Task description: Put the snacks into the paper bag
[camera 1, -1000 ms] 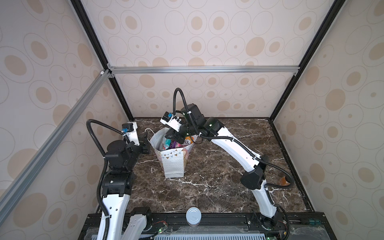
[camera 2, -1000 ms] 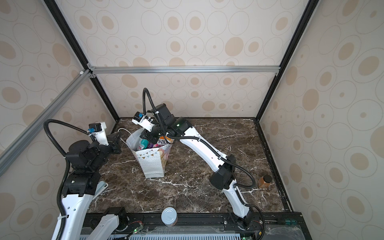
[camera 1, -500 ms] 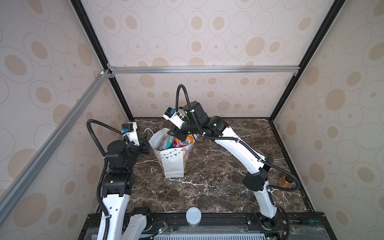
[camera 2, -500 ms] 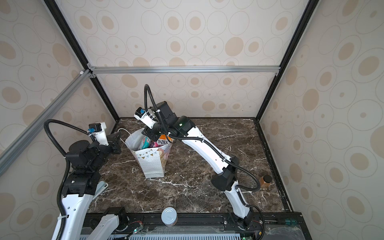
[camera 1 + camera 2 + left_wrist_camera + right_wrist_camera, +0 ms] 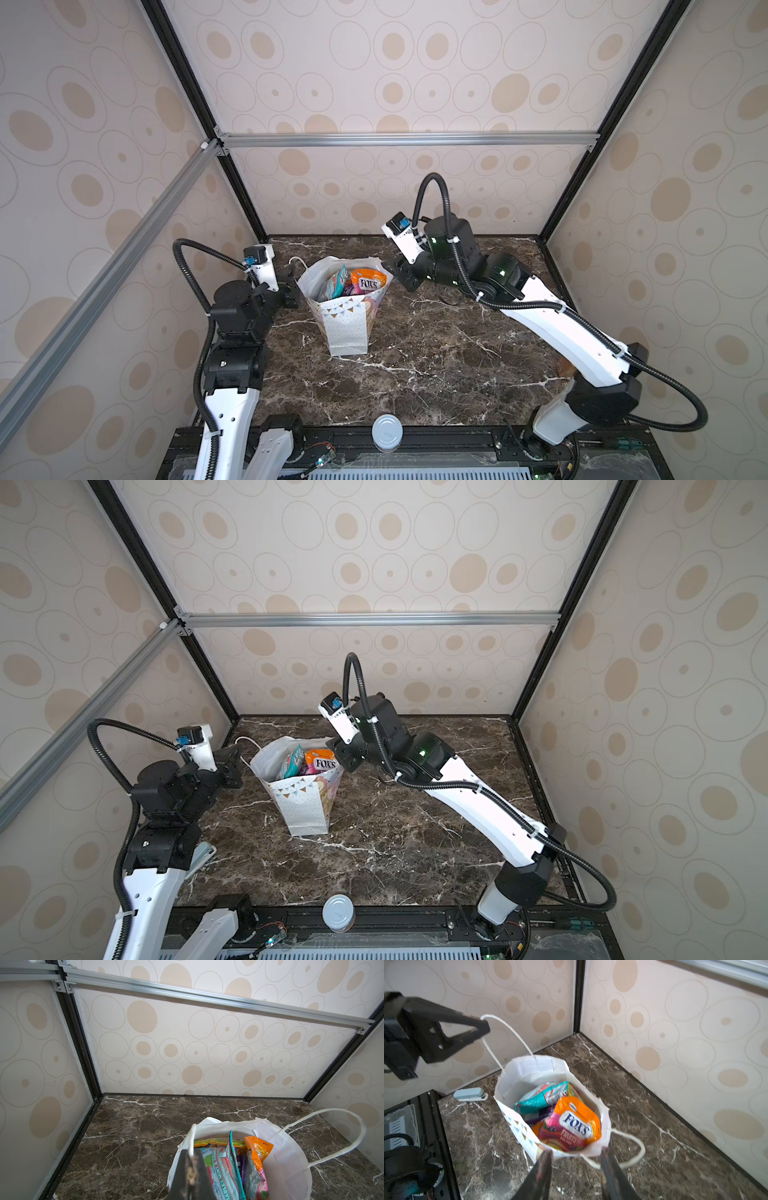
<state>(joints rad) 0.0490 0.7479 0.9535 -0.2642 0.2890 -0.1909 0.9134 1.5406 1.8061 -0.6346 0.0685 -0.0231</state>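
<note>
In both top views the paper bag (image 5: pixel 347 328) (image 5: pixel 305 808) stands upright on the dark marble surface (image 5: pixel 436 365), mouth open. The snacks sit inside it, an orange FOX'S packet (image 5: pixel 368 282) and a teal packet (image 5: pixel 334 282) uppermost. The left gripper (image 5: pixel 293 282) is at the bag's left rim. The right gripper (image 5: pixel 405 276) is just beside the right rim and holds nothing.

In the left wrist view the left gripper (image 5: pixel 190 1159) has its fingers together, clamped on a white cord handle (image 5: pixel 192 1140). The packets stand on edge in the bag (image 5: pixel 286 1157).

In the right wrist view the right gripper (image 5: pixel 576 1152) has its fingers apart over the bag's near rim, with nothing between them. A pale blue stapler (image 5: pixel 471 1094) lies on the surface beyond the bag.
</note>
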